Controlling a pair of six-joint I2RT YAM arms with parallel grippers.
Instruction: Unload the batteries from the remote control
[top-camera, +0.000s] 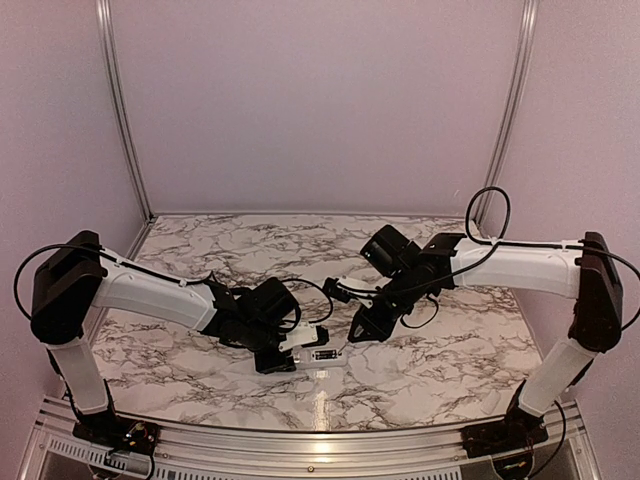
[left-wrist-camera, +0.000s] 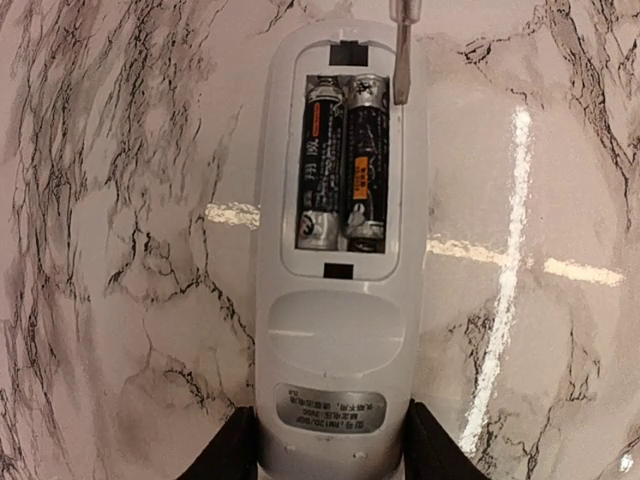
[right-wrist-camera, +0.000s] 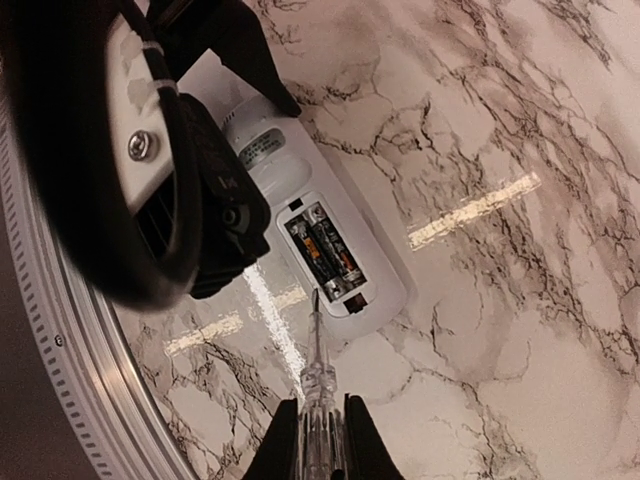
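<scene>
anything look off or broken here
Nothing damaged or spilled. The one oddity: the remote lies face down with its battery bay uncovered, and no cover is in view. Both batteries sit straight inside. The screwdriver, held by the right gripper, points at the bay's edge beside one battery's end.

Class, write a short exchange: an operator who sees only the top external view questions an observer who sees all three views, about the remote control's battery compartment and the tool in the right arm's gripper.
Operator: From above, the remote control is just a white sliver. Is it opened up?
Observer: Yes. Its bay is uncovered, and both batteries lie side by side inside.
Operator: Where does the tool's tip sit?
Observer: The screwdriver, clamped in the right gripper, has its tip at the bay's rim beside one battery's end.
</scene>
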